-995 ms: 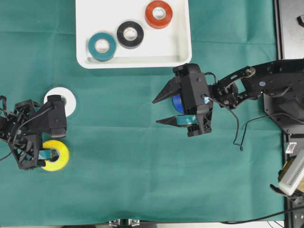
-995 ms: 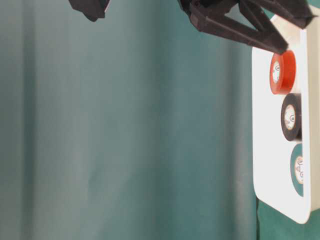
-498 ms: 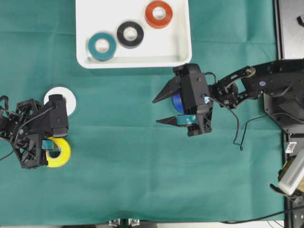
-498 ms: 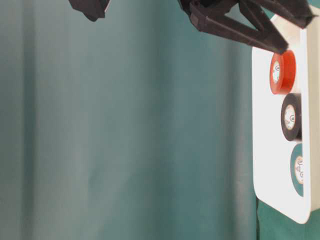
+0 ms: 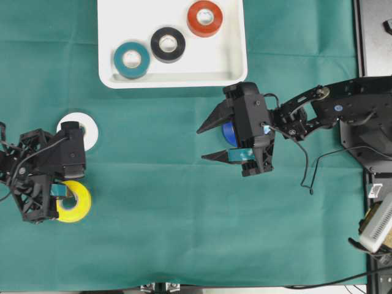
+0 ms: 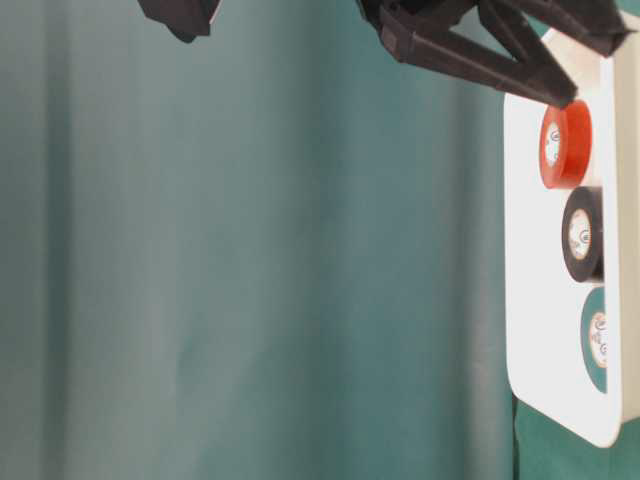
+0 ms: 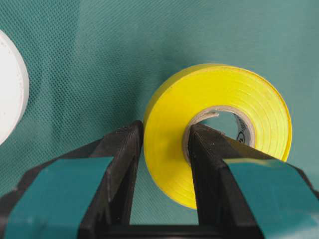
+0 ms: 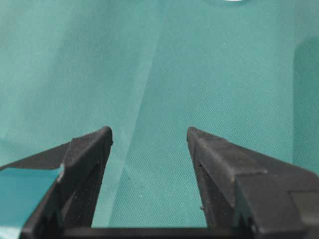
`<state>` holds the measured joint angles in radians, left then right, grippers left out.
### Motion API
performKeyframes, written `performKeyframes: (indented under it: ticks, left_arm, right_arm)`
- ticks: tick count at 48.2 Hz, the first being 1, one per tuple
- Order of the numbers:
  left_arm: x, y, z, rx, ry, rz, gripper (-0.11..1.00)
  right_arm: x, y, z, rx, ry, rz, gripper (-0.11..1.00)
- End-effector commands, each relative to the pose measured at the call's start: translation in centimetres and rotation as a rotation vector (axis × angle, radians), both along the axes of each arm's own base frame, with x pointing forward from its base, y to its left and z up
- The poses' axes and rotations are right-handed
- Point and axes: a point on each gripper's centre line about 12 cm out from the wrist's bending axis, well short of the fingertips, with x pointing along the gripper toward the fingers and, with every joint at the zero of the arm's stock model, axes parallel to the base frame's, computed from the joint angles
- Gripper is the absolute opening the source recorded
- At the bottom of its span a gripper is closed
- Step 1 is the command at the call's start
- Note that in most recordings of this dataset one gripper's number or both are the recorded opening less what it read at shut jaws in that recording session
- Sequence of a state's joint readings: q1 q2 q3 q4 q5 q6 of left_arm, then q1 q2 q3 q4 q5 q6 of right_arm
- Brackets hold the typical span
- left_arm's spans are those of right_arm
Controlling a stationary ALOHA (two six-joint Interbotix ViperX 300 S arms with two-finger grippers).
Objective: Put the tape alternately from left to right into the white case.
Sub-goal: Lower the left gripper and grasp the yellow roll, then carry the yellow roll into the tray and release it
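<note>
Yellow tape (image 7: 214, 129) is now caught by your left gripper (image 7: 164, 174): one finger presses on the outer wall of the roll and the other finger sits inside the cardboard core. A second ago these fingers were standing apart around the same roll, so the closing has just finished. In the overhead view the roll has stayed at about the same place together with the gripper. I cannot tell from the pictures if it is already off the green surface (image 5: 159, 208).

The white tape (image 5: 89, 130) lies flat on the surface, just at 12 o'clock of the held roll. In the white case (image 5: 233, 67), at 12 o'clock of the scene, you see the teal tape (image 5: 131, 59), the black tape (image 5: 168, 44) and the red tape (image 5: 204, 18) in a slanted line.

Your right gripper (image 5: 208, 142) has not moved; its fingers stay open and hold nothing. The blue tape (image 5: 228, 133) is mostly hidden under it.

For the task, this means the grasp step seems done. What is left for this roll, I judge, is lifting it and carrying it toward 1 o'clock into the free part of the case.
</note>
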<state>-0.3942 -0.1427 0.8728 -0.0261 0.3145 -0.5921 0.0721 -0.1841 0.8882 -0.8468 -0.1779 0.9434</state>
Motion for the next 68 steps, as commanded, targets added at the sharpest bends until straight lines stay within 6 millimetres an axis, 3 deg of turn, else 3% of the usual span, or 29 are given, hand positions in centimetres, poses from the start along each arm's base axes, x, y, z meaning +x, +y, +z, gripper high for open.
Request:
performKeyframes:
  ticks: [1,8,27,68]
  left_arm:
    - [0.6,-0.3,2.7,-0.027,-0.068,-0.005,-0.03]
    - [0.2,-0.1,4.3,-0.036,-0.096,-0.007,-0.03]
    - [0.8,2.7,4.7,-0.026,-0.112,0.075,-0.03]
    - [2.4,15.8,5.7,0.152,-0.201,0.288,-0.03]
  right_arm:
    - [-0.1,0.2,2.0,0.007,-0.061,0.007,0.71]
    - [-0.1,0.2,1.9,0.005,-0.060,0.007,0.71]
    - [0.0,0.2,2.1,0.005,-0.063,0.007,0.71]
    - [-0.1,0.2,1.8,0.006,-0.057,0.006,0.71]
